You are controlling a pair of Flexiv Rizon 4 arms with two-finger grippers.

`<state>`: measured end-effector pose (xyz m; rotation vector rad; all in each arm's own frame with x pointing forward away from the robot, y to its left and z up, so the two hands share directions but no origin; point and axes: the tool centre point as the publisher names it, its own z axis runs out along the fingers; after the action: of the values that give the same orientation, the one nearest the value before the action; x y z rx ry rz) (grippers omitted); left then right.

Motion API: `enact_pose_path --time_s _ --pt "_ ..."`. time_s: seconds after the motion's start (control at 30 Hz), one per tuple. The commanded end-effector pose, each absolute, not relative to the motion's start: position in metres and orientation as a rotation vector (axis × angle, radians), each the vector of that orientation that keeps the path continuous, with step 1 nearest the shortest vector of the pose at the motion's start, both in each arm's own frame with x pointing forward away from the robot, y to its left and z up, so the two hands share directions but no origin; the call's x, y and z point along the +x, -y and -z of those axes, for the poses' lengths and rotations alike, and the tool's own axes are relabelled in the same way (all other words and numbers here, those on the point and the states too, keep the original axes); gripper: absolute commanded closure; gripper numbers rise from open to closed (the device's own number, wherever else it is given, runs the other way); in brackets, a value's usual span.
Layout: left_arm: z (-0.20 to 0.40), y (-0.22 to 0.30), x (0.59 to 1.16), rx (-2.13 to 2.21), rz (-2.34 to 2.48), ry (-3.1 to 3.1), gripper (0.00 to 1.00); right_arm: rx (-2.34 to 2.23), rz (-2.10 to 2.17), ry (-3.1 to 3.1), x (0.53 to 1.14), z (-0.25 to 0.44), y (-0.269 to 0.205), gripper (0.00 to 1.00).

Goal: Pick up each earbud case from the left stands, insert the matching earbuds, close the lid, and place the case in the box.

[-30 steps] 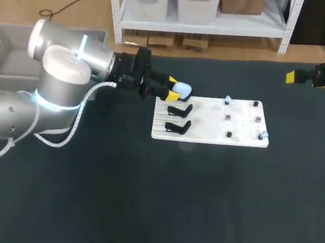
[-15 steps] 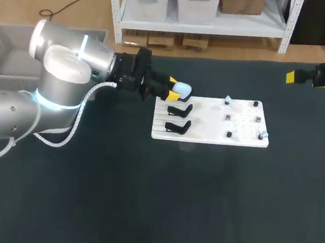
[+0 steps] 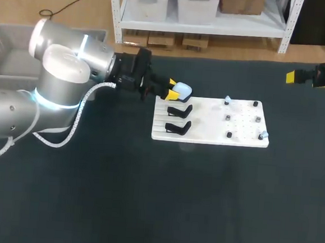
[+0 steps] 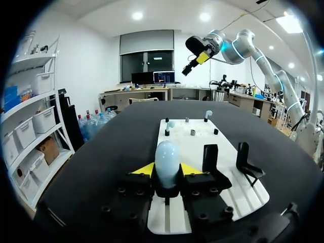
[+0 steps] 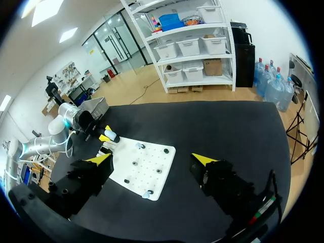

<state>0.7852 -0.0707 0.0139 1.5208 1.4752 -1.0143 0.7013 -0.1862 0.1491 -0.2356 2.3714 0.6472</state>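
The pale earbud case [image 4: 167, 158] stands upright between the yellow tips of our left gripper [image 4: 167, 170], clamped from both sides at the far left corner of the white board [image 3: 240, 133], just behind two empty black stands [image 3: 179, 109]. The left jaws have only just closed, so we judge the lift barely begun. Our right gripper [image 5: 152, 160] waits well apart, jaws wide.
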Motion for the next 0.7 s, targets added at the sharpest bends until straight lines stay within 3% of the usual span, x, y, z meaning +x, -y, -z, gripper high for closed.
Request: enact_pose_path --time_s 0.03,0.7 --pt "-0.015 0.068 0.779 1.517 1.01 -1.468 1.0 -0.235 -0.645 -2.372 0.701 -0.149 0.186 0.0" --pt "-0.1 0.058 0.751 1.315 1.065 -1.252 1.0 -0.235 -0.645 -2.372 0.701 -0.149 0.186 0.0"
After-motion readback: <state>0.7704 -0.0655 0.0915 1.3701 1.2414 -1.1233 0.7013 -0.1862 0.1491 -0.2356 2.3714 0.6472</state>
